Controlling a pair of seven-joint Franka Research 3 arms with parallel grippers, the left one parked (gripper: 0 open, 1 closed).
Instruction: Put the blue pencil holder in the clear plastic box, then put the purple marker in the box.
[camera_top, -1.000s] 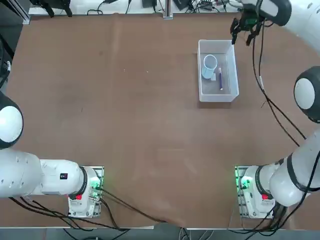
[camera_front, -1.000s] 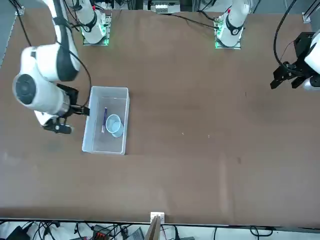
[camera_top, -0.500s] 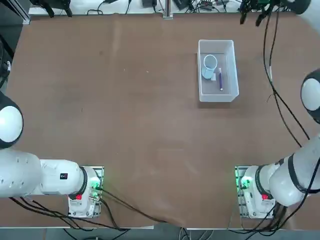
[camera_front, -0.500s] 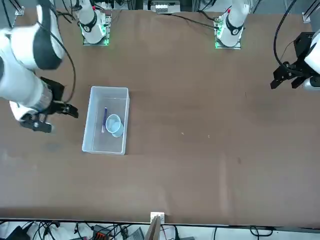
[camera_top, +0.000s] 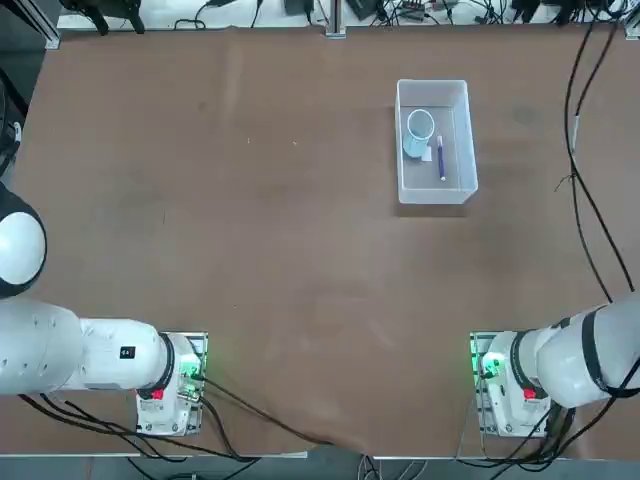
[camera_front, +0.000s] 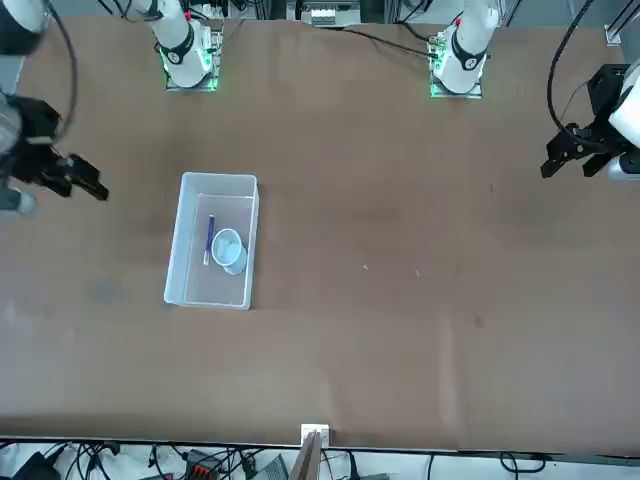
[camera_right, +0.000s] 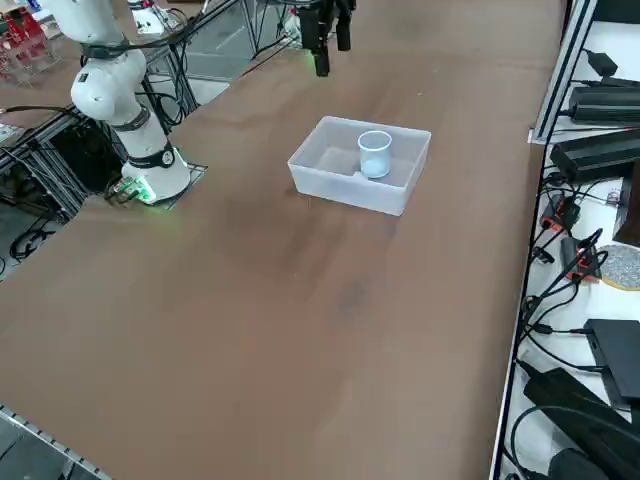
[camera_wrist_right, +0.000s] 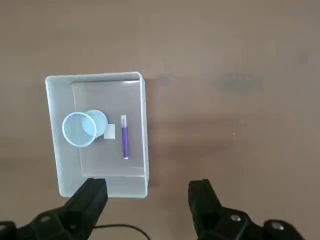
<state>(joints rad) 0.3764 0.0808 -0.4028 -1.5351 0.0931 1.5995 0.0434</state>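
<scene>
While box (camera_front: 212, 285), cup (camera_front: 229, 252) and marker (camera_front: 210, 240) stay left of centre in the front view, the right gripper (camera_front: 88, 178), jaws apart and empty, now sits higher at upper left

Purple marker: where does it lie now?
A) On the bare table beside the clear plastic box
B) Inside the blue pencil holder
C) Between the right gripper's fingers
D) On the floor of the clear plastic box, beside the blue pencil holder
D: the purple marker lies flat on the floor of the clear plastic box, beside the blue pencil holder, while the right gripper is open with nothing between its fingers.
</scene>
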